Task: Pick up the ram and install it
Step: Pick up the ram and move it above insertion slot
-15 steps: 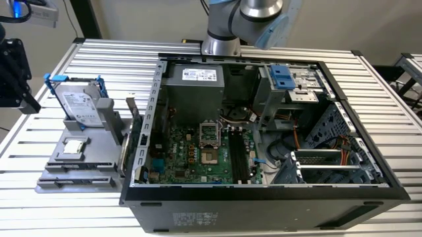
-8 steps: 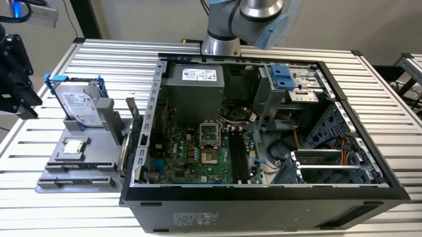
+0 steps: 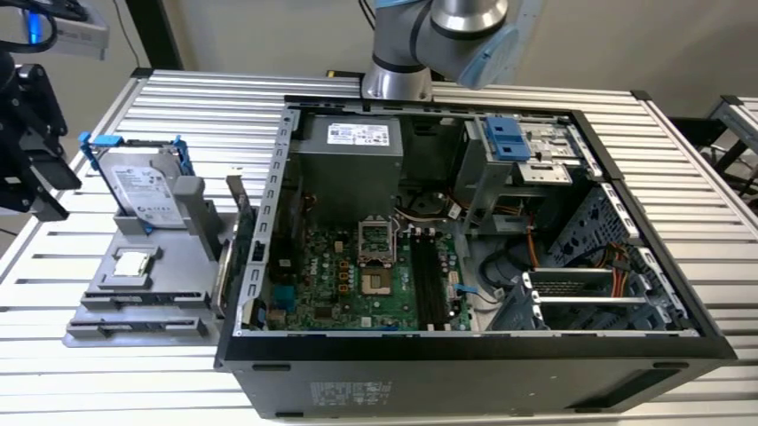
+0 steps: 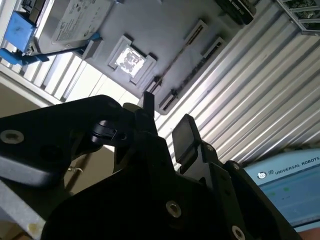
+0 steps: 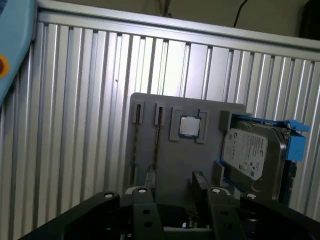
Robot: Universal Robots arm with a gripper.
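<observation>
My gripper hangs at the exterior view's far left, off the table's edge and apart from the grey parts tray. In both wrist views its black fingers stand apart with nothing between them, so the gripper is open. The tray has two long narrow slots that show just thin dark lines. I cannot pick out the ram with certainty, either there or among the dark memory slots on the motherboard.
On the tray stand a grey hard drive with blue brackets and a small square silver processor chip. The open computer case lies mid-table on ribbed metal. The arm's base stands behind it.
</observation>
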